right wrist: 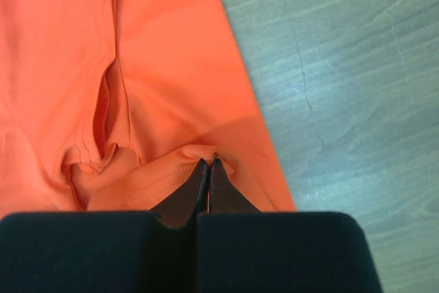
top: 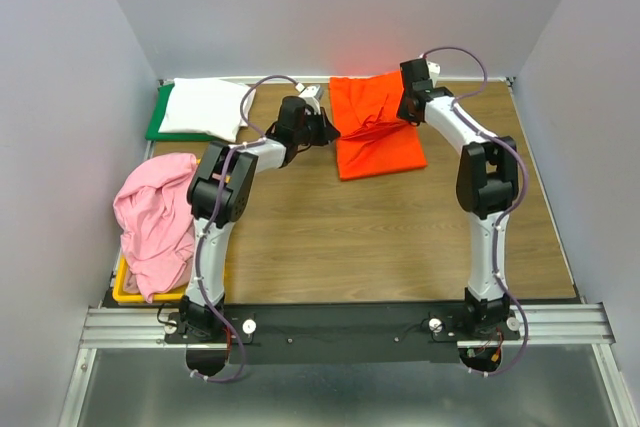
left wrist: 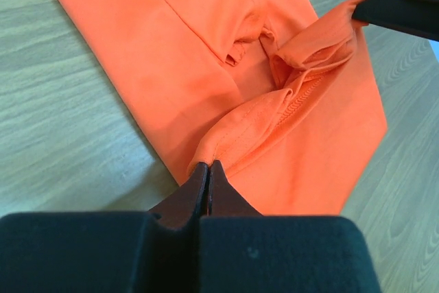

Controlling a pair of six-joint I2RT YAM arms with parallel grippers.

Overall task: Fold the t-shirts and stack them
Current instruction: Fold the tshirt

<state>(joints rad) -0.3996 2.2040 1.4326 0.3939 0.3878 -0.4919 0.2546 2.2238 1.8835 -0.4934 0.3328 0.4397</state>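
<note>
Right now the left fingers (left wrist: 208, 166) are pinched shut on a hemmed edge of the orange shirt (left wrist: 206, 60), with cloth bunched out of the tips. The right fingers (right wrist: 208, 162) are likewise clamped on a fold of that shirt, on its right side. In the left wrist view the held edge runs from the left tips up and across to the right tips. It is slack and puckered between them, not taut.

From above, the shirt lies on the desk (top: 400, 237) with its long axis far-to-near, slightly tilted. The left fingers sit at its left edge and the right fingers at its far right part. The two grips straddle the far half, and the free hem lies on the near side of both. Neither arm is nearer.

My guess at the next move: both open and let go of the held edge.

A white shirt (top: 205, 107) sits on a green board (top: 158, 122), left of the orange shirt. A pink shirt (top: 155, 217) is further left and nearer, draped over a yellow bin (top: 125, 294).
</note>
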